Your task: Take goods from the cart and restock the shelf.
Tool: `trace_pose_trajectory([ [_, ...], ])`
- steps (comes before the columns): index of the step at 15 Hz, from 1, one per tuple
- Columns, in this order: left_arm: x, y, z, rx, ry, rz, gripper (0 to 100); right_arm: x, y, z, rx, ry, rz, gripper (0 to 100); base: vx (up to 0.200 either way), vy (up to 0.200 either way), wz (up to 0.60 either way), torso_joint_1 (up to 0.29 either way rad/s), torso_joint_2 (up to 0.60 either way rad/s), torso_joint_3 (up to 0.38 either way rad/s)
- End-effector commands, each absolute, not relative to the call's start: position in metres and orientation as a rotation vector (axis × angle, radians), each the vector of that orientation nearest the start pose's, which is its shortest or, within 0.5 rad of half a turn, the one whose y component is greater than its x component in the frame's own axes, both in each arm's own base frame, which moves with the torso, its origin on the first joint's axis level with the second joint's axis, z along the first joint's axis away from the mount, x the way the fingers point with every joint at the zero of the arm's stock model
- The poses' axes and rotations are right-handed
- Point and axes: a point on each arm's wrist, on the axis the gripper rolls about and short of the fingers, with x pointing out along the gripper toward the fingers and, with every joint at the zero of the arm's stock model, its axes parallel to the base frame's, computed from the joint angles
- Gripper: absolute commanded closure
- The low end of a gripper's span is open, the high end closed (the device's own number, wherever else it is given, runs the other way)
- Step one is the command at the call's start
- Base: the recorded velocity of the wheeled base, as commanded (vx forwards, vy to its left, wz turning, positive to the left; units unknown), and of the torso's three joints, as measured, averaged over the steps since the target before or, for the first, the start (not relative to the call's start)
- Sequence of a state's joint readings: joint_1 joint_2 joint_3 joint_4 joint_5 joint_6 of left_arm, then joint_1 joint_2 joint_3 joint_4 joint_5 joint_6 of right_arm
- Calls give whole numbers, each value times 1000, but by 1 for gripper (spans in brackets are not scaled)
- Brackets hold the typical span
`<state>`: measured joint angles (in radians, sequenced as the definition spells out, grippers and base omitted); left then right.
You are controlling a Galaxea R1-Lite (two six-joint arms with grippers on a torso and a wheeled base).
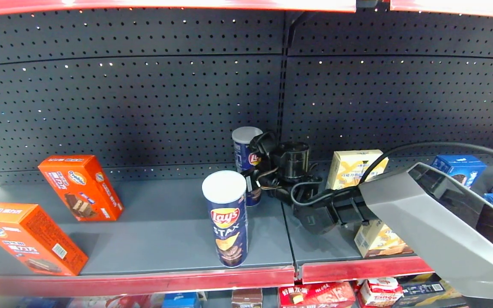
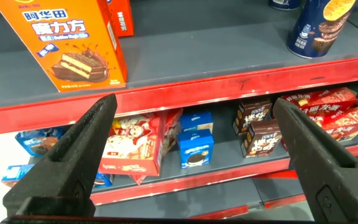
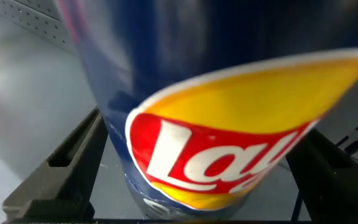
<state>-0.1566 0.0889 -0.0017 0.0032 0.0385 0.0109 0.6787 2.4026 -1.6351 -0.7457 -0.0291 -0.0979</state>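
The left hand (image 2: 194, 109) hangs with fingers wide apart facing the shelf (image 2: 229, 78), while at the head view's centre a front chip can (image 1: 226, 218) stands near the shelf's red edge and, just right behind it, the right hand (image 1: 255, 167) is open around a rear chip can (image 1: 245, 139).

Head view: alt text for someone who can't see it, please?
The right gripper is around a blue chip can at the back of a grey shelf. A second can stands near the front edge, two orange boxes further left.
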Motion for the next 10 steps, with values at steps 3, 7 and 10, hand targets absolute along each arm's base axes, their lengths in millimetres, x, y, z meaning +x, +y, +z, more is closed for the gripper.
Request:
trace_pose_trajectory([
  [3, -16, 3, 77, 20, 91, -119, 0, 382, 314, 132, -114, 16, 621, 0, 0, 0, 0, 0, 0, 0],
  [7, -16, 3, 77, 18, 91, -118, 0, 356, 302, 146, -124, 47, 570, 0, 0, 0, 0, 0, 0, 0],
  [10, -16, 3, 77, 14, 91, -118, 0, 339, 288, 153, -131, 60, 559, 0, 0, 0, 0, 0, 0, 0],
])
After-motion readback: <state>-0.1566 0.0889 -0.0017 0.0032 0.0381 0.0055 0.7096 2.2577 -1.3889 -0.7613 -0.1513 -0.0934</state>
